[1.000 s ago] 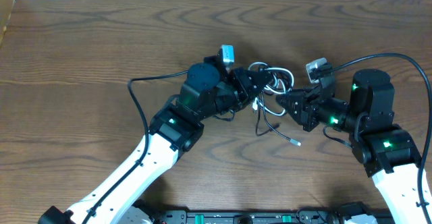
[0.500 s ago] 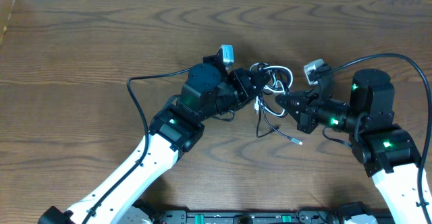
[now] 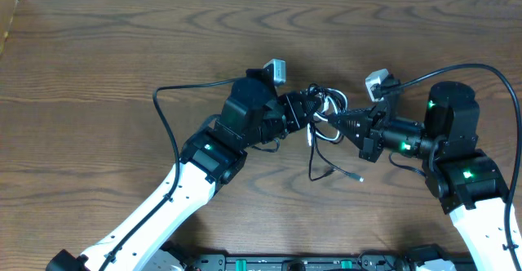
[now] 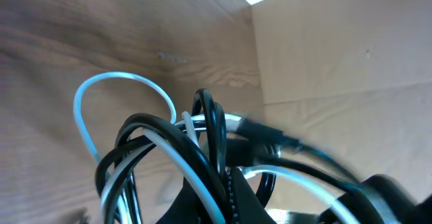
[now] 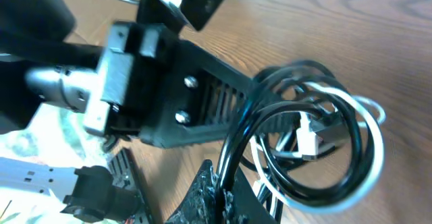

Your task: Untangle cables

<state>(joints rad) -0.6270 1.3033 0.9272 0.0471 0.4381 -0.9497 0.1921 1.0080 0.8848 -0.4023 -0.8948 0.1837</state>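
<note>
Brown wood table (image 3: 98,51) carries both arms. Loose ends of the cables (image 3: 329,99) trail toward the front edge. Behind them, at mid-table, the left gripper (image 3: 313,114) and right gripper (image 3: 333,122) meet tip to tip, each clamped shut on the tangle, which hides the fingertips. Wrist views blur the strands. Compared with one second ago, the coil is tighter and the ends reach farther.

Black and white cables (image 3: 329,102), dark brown wood-grain table (image 3: 98,59), black-and-white arms (image 3: 204,161) with green lights (image 3: 428,105)
</note>
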